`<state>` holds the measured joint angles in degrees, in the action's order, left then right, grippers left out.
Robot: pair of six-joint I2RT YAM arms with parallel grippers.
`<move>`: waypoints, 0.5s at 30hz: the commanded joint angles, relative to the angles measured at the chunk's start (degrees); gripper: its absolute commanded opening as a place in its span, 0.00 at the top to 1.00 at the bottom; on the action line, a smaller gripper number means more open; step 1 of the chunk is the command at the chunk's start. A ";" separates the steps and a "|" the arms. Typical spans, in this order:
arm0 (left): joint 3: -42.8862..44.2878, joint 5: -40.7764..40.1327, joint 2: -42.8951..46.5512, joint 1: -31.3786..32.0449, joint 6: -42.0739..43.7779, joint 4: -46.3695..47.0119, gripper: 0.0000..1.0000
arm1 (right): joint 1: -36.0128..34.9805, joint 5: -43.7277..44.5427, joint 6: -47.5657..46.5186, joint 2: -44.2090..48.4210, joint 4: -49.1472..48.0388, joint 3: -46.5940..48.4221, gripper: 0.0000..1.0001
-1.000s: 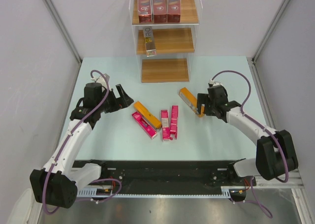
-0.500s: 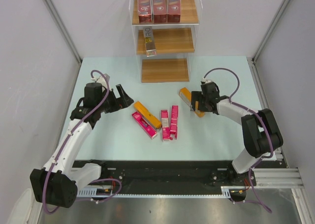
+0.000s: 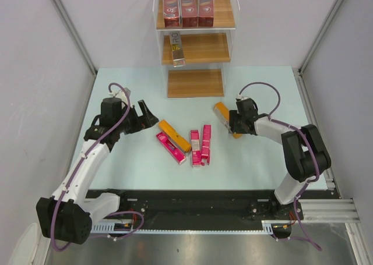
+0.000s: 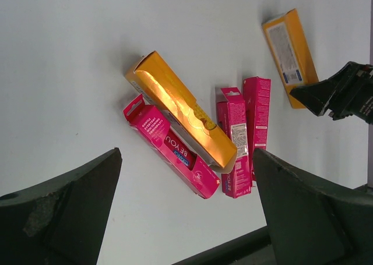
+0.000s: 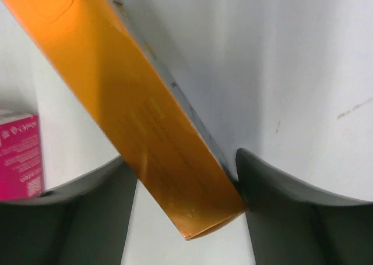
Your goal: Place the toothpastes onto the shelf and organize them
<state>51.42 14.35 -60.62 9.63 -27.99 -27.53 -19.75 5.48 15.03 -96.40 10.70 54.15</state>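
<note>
My right gripper (image 3: 235, 125) straddles the near end of an orange toothpaste carton (image 3: 222, 113) that lies slanted on the table. In the right wrist view both fingers touch the long sides of this carton (image 5: 128, 102). My left gripper (image 3: 145, 116) hovers wide open left of a loose group: another orange carton (image 3: 174, 135) overlapping a pink one (image 3: 171, 147), and two more pink cartons (image 3: 195, 147) (image 3: 206, 142) side by side. The shelf (image 3: 195, 83) stands at the back. Three dark red cartons (image 3: 187, 7) stand on its top tier, and one carton (image 3: 177, 49) on the middle tier.
Grey walls close in the table on both sides. The shelf's bottom board is bare, and clear acrylic walls frame its upper tiers. A black rail (image 3: 192, 209) runs along the near table edge between the arm bases.
My right gripper has moved left and down onto the orange carton, and its jaws have narrowed onto the carton's sides. The left arm has barely moved.
</note>
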 commanded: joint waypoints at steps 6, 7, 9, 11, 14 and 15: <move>0.70 1.21 0.77 0.39 0.48 0.72 0.00 | -0.73 -3.10 -0.17 -0.81 -1.91 2.19 0.62; 0.70 1.56 0.59 0.48 0.30 0.81 0.00 | -0.73 -3.54 -0.09 -0.55 -1.65 2.27 0.64; 0.88 2.35 0.50 0.48 0.04 1.16 0.00 | -0.73 -4.24 -0.26 0.50 -1.47 2.19 0.66; 0.96 2.79 0.50 0.39 -0.22 1.77 0.00 | -0.73 -4.85 -0.09 1.39 -1.38 2.27 0.67; 0.88 4.10 0.94 0.48 -0.31 2.21 0.00 | -0.64 -6.96 0.35 4.11 -1.38 2.27 0.69; 0.79 4.72 1.12 0.48 -0.49 2.83 0.00 | -0.73 -7.58 0.62 4.90 -1.30 2.19 0.69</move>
<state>51.42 16.01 -60.62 9.63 -28.05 -27.49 -20.16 1.48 14.94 -96.64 9.96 54.30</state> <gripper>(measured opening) 0.996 0.468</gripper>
